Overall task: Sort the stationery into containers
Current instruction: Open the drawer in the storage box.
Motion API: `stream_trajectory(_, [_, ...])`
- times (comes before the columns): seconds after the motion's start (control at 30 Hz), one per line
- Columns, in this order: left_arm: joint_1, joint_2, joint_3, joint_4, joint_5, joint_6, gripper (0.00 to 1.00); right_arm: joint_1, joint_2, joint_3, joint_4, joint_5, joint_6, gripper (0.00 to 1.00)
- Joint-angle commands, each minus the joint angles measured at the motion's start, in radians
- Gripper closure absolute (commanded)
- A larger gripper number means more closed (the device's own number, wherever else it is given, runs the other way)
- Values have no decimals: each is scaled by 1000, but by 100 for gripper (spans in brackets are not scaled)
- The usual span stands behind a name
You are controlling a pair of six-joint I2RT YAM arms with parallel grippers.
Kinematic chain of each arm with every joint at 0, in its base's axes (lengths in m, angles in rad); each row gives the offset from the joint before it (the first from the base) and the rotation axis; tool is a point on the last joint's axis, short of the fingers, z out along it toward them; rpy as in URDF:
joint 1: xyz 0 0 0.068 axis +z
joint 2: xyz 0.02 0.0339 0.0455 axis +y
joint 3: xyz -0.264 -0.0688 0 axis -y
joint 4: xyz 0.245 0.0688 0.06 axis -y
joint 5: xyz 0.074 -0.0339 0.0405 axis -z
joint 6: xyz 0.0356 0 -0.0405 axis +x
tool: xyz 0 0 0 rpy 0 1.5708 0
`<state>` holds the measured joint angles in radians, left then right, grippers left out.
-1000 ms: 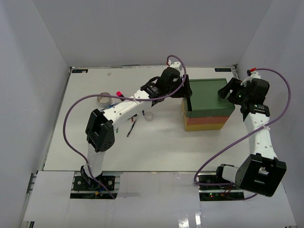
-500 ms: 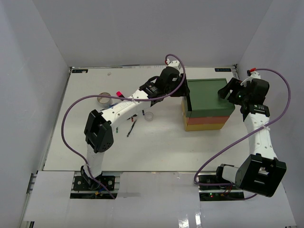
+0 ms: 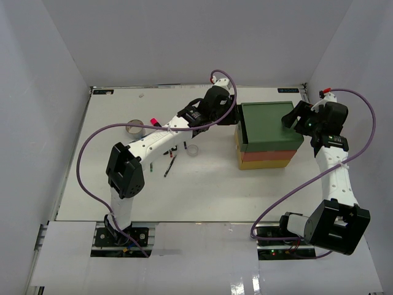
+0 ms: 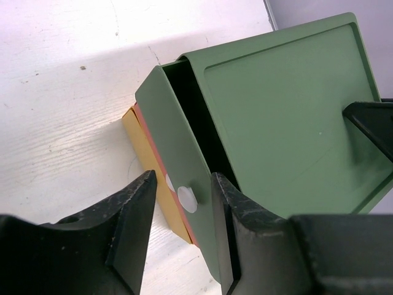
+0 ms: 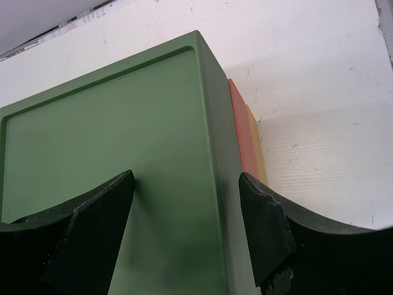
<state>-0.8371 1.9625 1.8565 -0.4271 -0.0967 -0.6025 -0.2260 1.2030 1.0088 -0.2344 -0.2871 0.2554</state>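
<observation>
**Worktop [image 3: 202, 196], white, two arms mounted at its near edge.**

1. Thin dark pen [image 3: 170, 166]: lies left of centre, beside the left arm's forearm.
2. White tape roll [image 3: 193, 150]: lies flat just beyond the pen, apart from it.
3. Drawer stack [image 3: 270, 153]: stands toward the far right corner, with a yellow tray [image 3: 264, 165] at the bottom, an orange-red tray [image 3: 270, 155] in the middle and a green tray [image 3: 270, 126] on top. The green drawer front [image 4: 178, 153] stands ajar on the stack's left side, with a dark gap behind it.
4. Left gripper [image 4: 182, 184]: sits at the stack's left face. Its fingers are parted, one on either side of the white knob [image 4: 186, 198] on the green drawer. There is clear space on one side and nothing is clamped.
5. Right gripper [image 5: 185, 181]: sits at the stack's right side, fingers spread astride the right edge of the green top. One fingertip [image 4: 368, 123] is over the top. No clenching shows.
6. Grey tape roll [image 3: 134, 128]: lies flat toward the far left.
7. Pink-capped highlighter [image 3: 153, 121]: lies just beyond the grey roll, against the left arm, with only its cap end plain.
</observation>
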Motion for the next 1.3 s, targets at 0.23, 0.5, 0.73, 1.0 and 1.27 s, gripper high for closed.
stream_trajectory(0.23, [3,-74,36,-6,-5,-6,46,5,-13,-22,-28,6,-19,26])
stream_trajectory(0.5, [1,-76,40,4,8,-17,46,5,-13,-21,-28,3,-18,26])
stream_trajectory(0.73, [1,-62,40,8,21,-16,46,5,-13,-22,-28,0,-18,26])
stream_trajectory(1.0, [1,-37,26,8,37,-23,47,5,-14,-26,-28,5,-18,26])
stream_trajectory(1.27, [-5,-16,38,1,34,-14,54,4,-14,-29,-25,8,-16,26])
